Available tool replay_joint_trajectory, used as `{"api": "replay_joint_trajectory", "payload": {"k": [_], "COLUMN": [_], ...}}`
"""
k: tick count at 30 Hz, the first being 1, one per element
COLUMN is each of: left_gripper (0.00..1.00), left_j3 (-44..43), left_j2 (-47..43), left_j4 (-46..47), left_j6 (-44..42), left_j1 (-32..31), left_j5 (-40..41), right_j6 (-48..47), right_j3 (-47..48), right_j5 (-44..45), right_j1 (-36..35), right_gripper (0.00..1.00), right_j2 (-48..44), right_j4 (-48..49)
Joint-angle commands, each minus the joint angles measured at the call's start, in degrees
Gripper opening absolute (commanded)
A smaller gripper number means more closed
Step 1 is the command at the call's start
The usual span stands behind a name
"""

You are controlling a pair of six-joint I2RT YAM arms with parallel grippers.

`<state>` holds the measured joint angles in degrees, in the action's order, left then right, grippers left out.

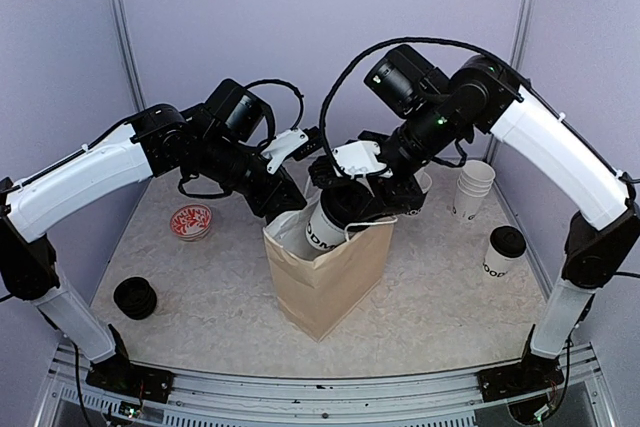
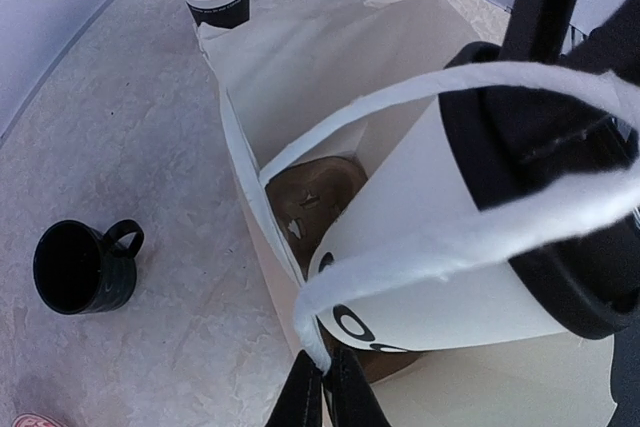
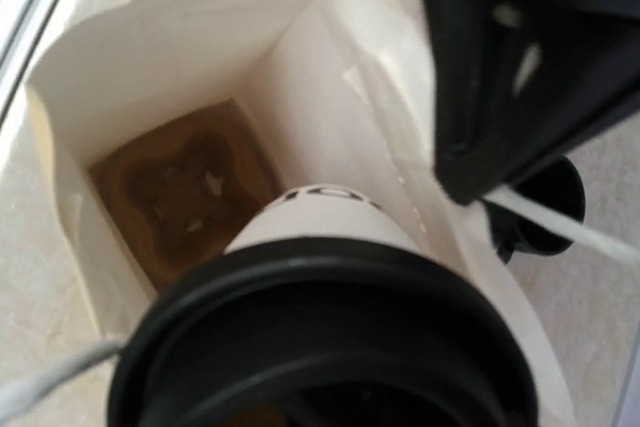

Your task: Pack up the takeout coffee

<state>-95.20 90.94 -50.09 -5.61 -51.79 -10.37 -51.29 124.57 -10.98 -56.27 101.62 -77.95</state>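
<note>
Over the mouth of the brown paper bag (image 1: 330, 292), the right claw (image 1: 362, 205) is clamped on the lid end of a takeout coffee cup (image 2: 420, 177). The cup hangs tilted, base first, partly inside the opening, with the bag's brown floor showing below it. From where I stand, that cup looks light but easy to crush. It has a thin paper wall and a snap-on black lid that could pop off if squeezed, so the stiff band just under the lid seems the safest place to hold it. I can't tell if it holds any liquid, but at this slant a full one might dribble. The left claw (image 2: 325, 392) is pressed together on the bag's white handle (image 2: 400, 257), pulling that side up and open. The bag is soft, and I'd guess it would sag or tip without that pinch. A second lidded coffee (image 1: 503, 252) stands upright on the worktop (image 1: 200, 327) well to the right, near the right arm's lower links, and is not yet packed. A stack of lidless cups (image 1: 473, 190) stands behind it. On the left are a red-patterned dish (image 1: 190, 221) and a dark mug (image 1: 135, 297), both well apart from the bag. The worktop is pale and mottled, with lilac walls close on three sides.
</note>
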Motion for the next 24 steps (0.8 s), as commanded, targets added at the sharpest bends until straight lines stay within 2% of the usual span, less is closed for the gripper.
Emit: {"api": "replay_joint_trajectory", "payload": {"k": [1, 6, 10, 17, 24], "left_gripper": [0.07, 0.07, 0.07, 0.04, 0.03], "left_j3": [-0.59, -2.53, -5.44, -9.73, -9.85], "left_j2": [-0.56, 0.73, 2.99, 6.65, 6.65], "left_j4": [1.42, 1.90, 0.60, -2.53, -1.85], "left_j6": [-1.99, -4.79, -6.87, -10.98, -13.20], "left_j1": [0.30, 0.47, 0.46, -0.05, -0.15], "left_j5": [-0.09, 1.29, 1.84, 1.02, 0.69], "right_j6": [0.99, 1.96, 3.30, 2.84, 1.51], "right_j3": [-1.81, -2.97, -3.88, 1.71, 0.63], "right_j5": [6.77, 9.04, 7.64, 11.95, 15.54], "right_j1": [-2.09, -3.93, -5.21, -5.25, -3.41], "right_gripper": [0.51, 0.51, 0.52, 0.51, 0.51], "right_j2": [-2.26, -3.35, -4.19, -1.28, 0.43], "right_j4": [-1.02, -1.05, -0.97, -0.90, -0.91]}}
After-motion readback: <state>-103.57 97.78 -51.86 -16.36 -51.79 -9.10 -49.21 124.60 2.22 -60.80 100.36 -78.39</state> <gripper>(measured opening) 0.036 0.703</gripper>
